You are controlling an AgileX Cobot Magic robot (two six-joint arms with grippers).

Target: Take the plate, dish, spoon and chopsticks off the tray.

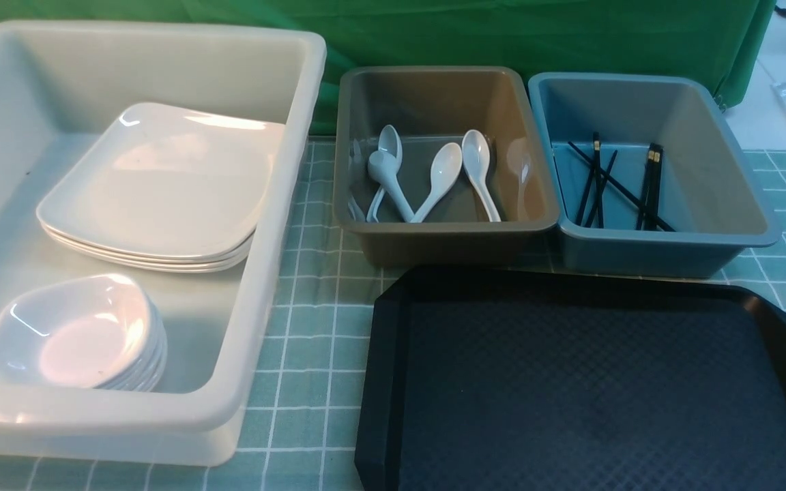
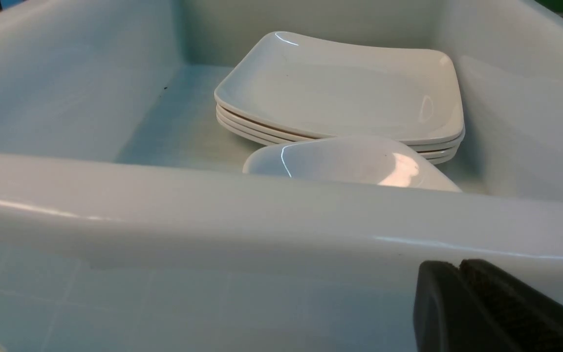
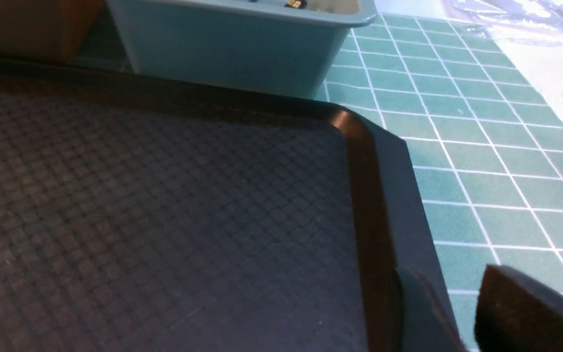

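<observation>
Left pincer (image 2: 455, 276) pressed together, empty, low outside the near wall of the white tub (image 2: 262, 215). Right pincer (image 3: 457, 298) parted, nothing between, just past a tray (image 3: 384, 205) corner, over the tabletop (image 3: 482, 171).

Nothing to be seen on the tray in any view; task judged done, or nearly so.

Plates (image 1: 161, 184) stacked at the far end of the white tub, dishes (image 1: 72, 334) stacked at its near end. Spoons (image 1: 444, 170) in the brown tub (image 1: 434, 235). Chopsticks (image 1: 598, 181) in the blue tub (image 1: 666, 242).

Handling, as judgement:
- Plates and dishes: glossy, stiff, probably slippery and chippable. Best pinched at the raised rim.
- Spoons: smooth and light. Best gripped across the short thick handle, not the bowl.
- Chopsticks: thin, light, prone to roll. Best taken crosswise near the middle, both sticks together.

Count:
- One tray, three tubs.
- Four plates, going by the edges in the left wrist view.
- Four spoons, plus a reflection on the tub wall.
- Several dishes and several crossed chopsticks, too overlapped to number.
</observation>
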